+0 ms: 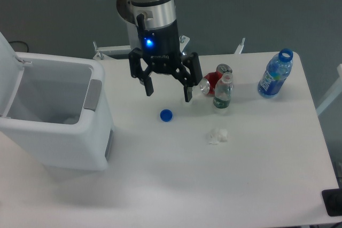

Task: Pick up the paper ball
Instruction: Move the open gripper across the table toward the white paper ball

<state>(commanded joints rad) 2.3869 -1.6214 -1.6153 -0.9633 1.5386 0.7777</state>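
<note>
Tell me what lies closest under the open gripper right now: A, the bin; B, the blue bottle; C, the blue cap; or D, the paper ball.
C: the blue cap sits on the table just below the open gripper, while the paper ball lies farther off toward the right of the picture.

The paper ball [217, 135] lies before the bottle [223, 93], not touching the can [216, 80].

Paper ball [217, 135], small crumpled white wad, lumpy and irregular, resting free on the white worktop [176, 180], right of centre, edges faint against the surface, apparently untouched
</note>
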